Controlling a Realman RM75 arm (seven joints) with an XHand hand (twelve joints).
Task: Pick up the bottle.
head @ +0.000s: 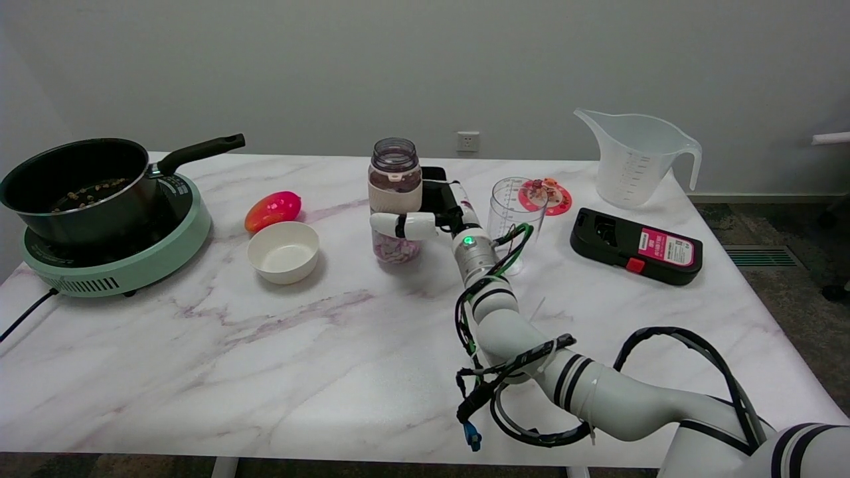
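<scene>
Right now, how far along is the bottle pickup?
Done: the right hand has reached the bottle, with a white finger wrapped across its front. In hand: closing the grasp; whether it is firm cannot be told. Left: the lift, since the bottle appears to stand upright on the table, between the white bowl and the clear cup.

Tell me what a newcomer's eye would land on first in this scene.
First, the white arm sweeping in from the lower right, its robot hand wrapped around the bottle at the table's centre. Next, the black pot on the green cooker at the far left. Then the big clear jug at the back right, with a black-and-pink device lying in front of it.
</scene>
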